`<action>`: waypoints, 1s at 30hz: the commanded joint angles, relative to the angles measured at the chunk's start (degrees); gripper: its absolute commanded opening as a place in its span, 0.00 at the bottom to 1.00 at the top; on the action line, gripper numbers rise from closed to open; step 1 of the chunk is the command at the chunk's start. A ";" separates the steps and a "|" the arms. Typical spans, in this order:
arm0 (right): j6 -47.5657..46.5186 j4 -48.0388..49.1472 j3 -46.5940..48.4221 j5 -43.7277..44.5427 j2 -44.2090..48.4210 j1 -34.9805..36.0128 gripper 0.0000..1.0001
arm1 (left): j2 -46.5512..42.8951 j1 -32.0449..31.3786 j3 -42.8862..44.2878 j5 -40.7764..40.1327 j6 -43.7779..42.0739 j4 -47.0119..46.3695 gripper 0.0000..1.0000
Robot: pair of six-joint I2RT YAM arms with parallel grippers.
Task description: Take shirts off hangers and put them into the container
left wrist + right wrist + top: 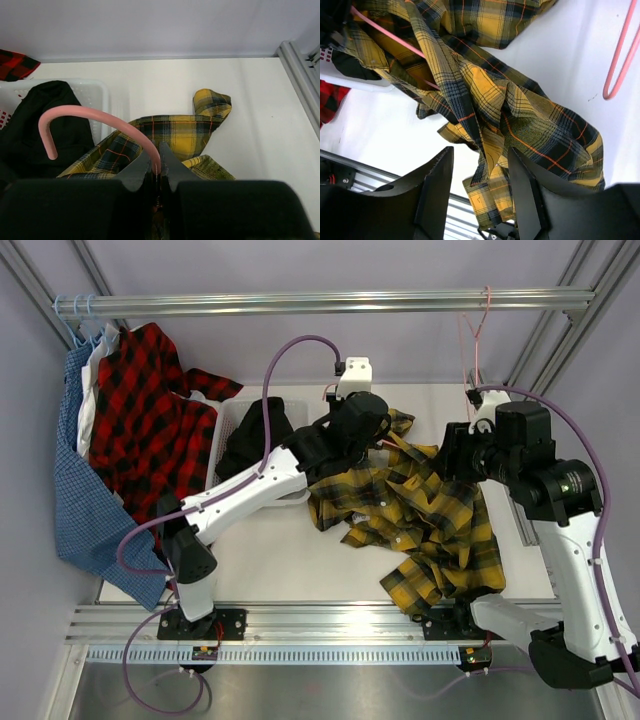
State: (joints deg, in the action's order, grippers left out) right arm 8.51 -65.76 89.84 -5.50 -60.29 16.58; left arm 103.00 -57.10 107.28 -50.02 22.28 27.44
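L arm is rising from its base at the near edge, w/ forearm slanting up & right across the table [290,560] and wrist bending over the basket's right end. L gripper [159,161] is clamping the pink hanger [95,116] just below its hook, jaws pinching nearly together on the wire. The hook is curving up & left of the fingers.

R arm is standing taller at the right side, elbow high, wrist turning left & down. R gripper [480,152] is hovering over the yellow-and-black plaid shirt [435,525], fingers [437,185] spread apart, gripping nothing.

The shirt is lying crumpled on the table btwn the two grippers, spreading toward the near edge. Its upper part is bunching at the L gripper, w/ the hanger wire running thru the collar area.

Just left, the white laundry basket [226,435] is holding the black shirt [262,435]. Farther left, a red-and-black plaid shirt [150,425] & a blue checked shirt [85,510] are hanging under light blue hangers [78,312] on the rail [320,303]. A second pink hanger [478,335] is hanging from the rail's right end.
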 commanded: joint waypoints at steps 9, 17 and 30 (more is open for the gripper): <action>-6.05 5.99 -2.04 3.38 -5.27 7.58 0.63 | 1.06 -0.20 4.86 -3.07 -2.42 0.86 0.00; -6.67 6.87 -2.13 14.35 -8.79 10.58 0.58 | -0.25 -0.64 4.08 -1.40 -1.46 2.00 0.00; -4.04 -2.26 12.70 28.61 -9.05 10.49 0.00 | -7.81 -0.82 3.46 5.36 1.97 -0.54 0.00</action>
State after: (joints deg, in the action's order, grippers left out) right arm 3.36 -64.51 93.89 16.67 -70.32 26.68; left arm 100.86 -57.87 109.23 -46.63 22.83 30.79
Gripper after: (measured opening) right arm 0.031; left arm 0.074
